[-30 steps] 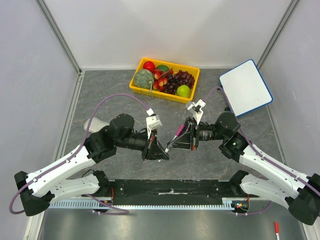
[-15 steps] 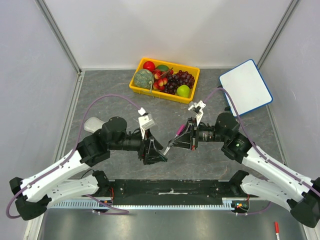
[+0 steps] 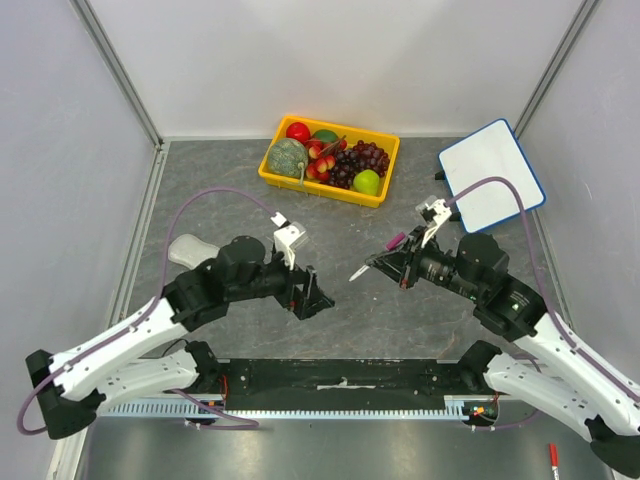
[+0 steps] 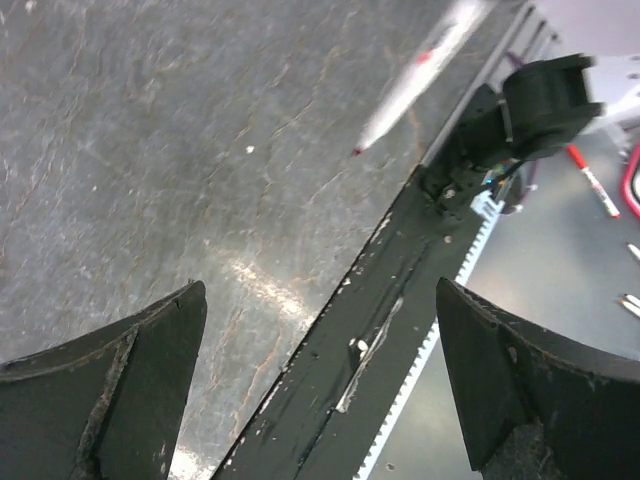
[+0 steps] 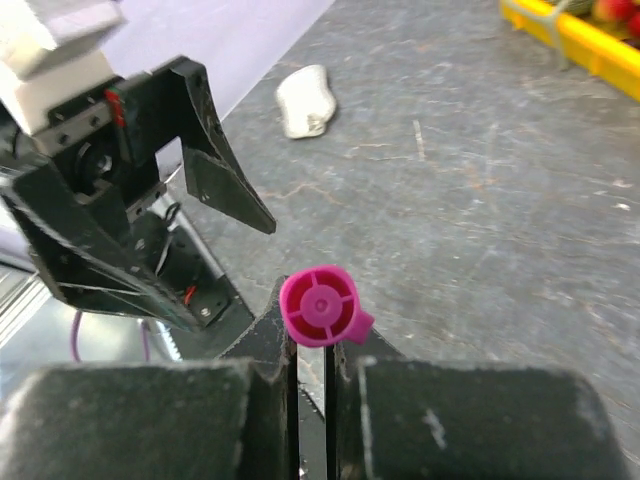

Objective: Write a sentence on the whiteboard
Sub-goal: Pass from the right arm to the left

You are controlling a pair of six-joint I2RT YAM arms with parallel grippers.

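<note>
The whiteboard (image 3: pixel 492 175) is picked out at the far right corner of the table (image 3: pixel 230 180), close against the right wall, its white face shown to the overhead camera. Well apart from it, nearer the middle, a marker (image 3: pixel 375 258) is gripped by the right fingers (image 5: pixel 260 400), which are clamped tight around its barrel. The pink end is turned back towards the wrist camera and the tip is aimed at the left arm. Opposite, the left fingers (image 4: pixel 130 390) are spread wide with nothing between them, and a clear gap is seen between them and the marker tip. A yellow fruit basket (image 3: pixel 320 188) is parked at the far edge, left of the whiteboard. A small white object (image 3: pixel 190 250) is spotted lying on the table beside the left arm. A red pen (image 3: pixel 551 455) is seen off the table, bottom right.
</note>
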